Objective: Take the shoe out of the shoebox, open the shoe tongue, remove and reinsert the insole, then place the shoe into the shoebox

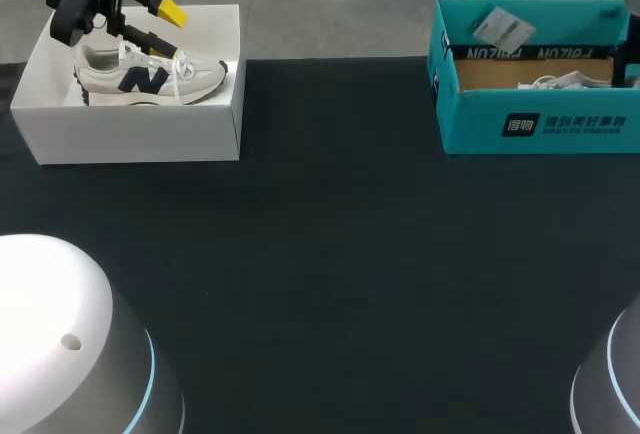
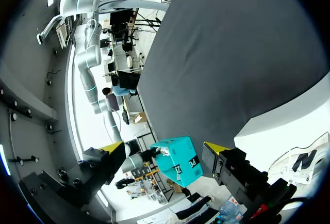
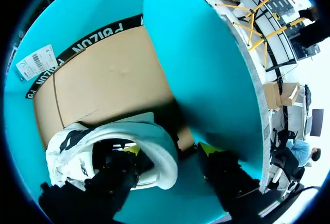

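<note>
In the teal cardboard box [image 3: 206, 53], right fingers [image 3: 223, 175] stand apart astride a white shoe [image 3: 161, 158]; left fingers [image 1: 168, 11] spread.

The right gripper [image 3: 170, 153] is down inside a teal shoebox [image 3: 206, 53] with a brown cardboard floor [image 3: 103, 79]. A white shoe [image 3: 154, 139] lies under it. One finger sits inside the shoe's opening. The other finger [image 3: 224, 175] stands outside, between the shoe and the teal wall, apart from the shoe. A white label [image 3: 35, 61] hangs on the far wall.
</note>
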Controlling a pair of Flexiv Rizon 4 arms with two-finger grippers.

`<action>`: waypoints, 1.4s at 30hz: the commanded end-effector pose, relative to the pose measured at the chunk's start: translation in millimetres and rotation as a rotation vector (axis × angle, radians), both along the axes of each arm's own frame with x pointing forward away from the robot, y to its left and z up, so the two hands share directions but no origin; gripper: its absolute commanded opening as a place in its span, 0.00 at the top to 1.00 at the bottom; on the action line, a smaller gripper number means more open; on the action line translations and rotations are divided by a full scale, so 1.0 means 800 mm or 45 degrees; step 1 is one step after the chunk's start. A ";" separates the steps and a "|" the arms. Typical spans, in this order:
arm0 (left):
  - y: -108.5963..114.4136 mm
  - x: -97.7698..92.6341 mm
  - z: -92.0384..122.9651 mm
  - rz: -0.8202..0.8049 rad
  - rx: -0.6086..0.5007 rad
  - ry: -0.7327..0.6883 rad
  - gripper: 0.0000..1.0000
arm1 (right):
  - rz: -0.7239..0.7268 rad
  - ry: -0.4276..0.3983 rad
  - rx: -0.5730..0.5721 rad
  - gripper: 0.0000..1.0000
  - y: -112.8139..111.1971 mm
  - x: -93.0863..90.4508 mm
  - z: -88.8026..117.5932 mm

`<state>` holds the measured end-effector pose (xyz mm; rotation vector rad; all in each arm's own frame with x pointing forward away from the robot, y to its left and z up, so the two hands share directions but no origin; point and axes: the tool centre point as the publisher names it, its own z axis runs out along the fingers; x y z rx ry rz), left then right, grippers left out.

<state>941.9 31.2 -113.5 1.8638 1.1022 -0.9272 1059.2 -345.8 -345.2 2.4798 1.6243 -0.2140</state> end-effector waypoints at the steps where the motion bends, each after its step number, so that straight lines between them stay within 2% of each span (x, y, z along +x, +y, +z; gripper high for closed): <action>1: 0.000 0.000 0.000 -0.001 0.005 -0.002 0.00 | 0.018 -0.064 -0.017 0.00 0.013 -0.019 0.039; 8: 0.000 0.000 0.000 -0.001 0.005 -0.002 0.00 | 0.026 -0.126 -0.008 0.00 0.029 -0.023 0.089; 16: 0.000 0.000 0.000 -0.001 0.005 -0.002 0.00 | 0.085 -0.194 0.106 0.00 0.055 -0.030 0.142; 24: 0.000 0.000 0.000 -0.001 0.005 -0.002 0.00 | 0.233 -0.154 0.172 0.00 0.086 -0.041 0.174; 29: 0.000 0.000 0.000 -0.001 0.005 -0.002 0.00 | 0.215 -0.160 0.181 0.00 0.098 -0.056 0.177; 42: 0.004 0.004 0.002 -0.008 0.017 -0.006 0.00 | 0.215 -0.160 0.181 0.00 0.098 -0.056 0.177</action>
